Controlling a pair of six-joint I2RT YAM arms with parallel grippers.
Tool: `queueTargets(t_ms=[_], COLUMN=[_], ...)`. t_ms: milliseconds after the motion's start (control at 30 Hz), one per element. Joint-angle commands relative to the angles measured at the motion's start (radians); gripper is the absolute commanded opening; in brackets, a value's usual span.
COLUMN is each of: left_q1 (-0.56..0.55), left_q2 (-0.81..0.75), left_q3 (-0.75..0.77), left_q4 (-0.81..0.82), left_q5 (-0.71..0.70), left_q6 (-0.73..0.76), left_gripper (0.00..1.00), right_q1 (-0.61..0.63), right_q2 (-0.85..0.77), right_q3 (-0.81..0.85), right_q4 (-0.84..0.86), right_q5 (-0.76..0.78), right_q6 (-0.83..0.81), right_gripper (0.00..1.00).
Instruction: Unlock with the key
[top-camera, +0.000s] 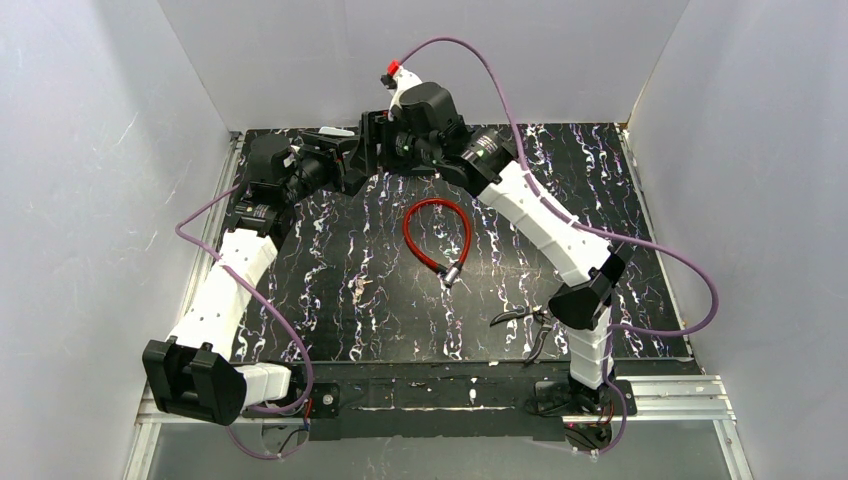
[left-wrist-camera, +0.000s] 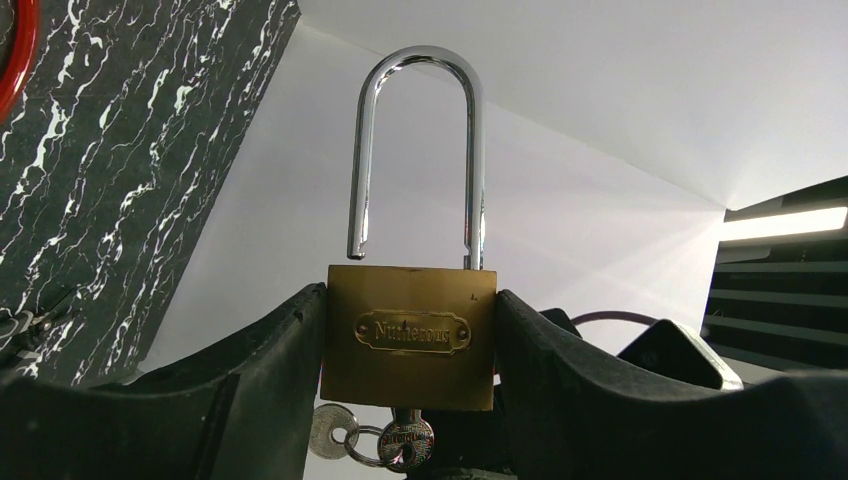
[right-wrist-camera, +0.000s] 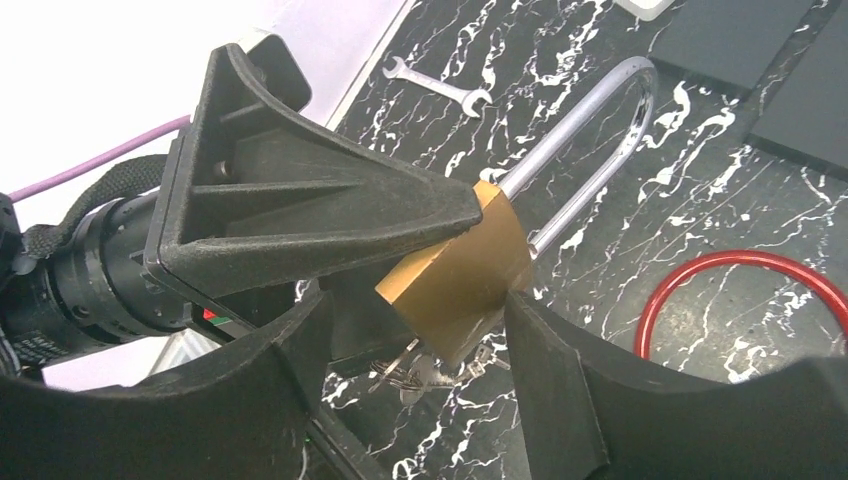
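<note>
A brass padlock (left-wrist-camera: 410, 335) with a tall steel shackle (left-wrist-camera: 415, 70) is clamped by its sides between my left gripper's (left-wrist-camera: 410, 305) black fingers. The shackle's left leg ends just above the body, out of its hole. A key (left-wrist-camera: 405, 440) sits in the keyhole underneath, with a ring and a second key hanging beside it. In the right wrist view the padlock (right-wrist-camera: 460, 275) is held by the left gripper (right-wrist-camera: 300, 200). My right gripper (right-wrist-camera: 412, 315) is open, its fingers either side of the lock's bottom and the keys (right-wrist-camera: 415, 375). Both grippers meet at the table's back (top-camera: 385, 145).
A red cable loop (top-camera: 437, 235) lies mid-table and shows in the right wrist view (right-wrist-camera: 740, 300). Pliers (top-camera: 525, 325) lie near the right arm's base. A small wrench (right-wrist-camera: 440, 88) lies on the marbled top. White walls enclose the table.
</note>
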Motion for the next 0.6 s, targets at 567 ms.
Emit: queueTargets(t_ms=[567], left_q1=[-0.02], left_q2=[-0.037], left_q3=[0.053], left_q4=[0.075], left_q5=[0.037], left_q6=[0.005], left_gripper=[0.0], right_q1=[0.158], right_q2=[0.035], right_q3=[0.047], right_q4=[0.086], right_q5=[0.447], right_q6=[-0.217], right_gripper=[0.62])
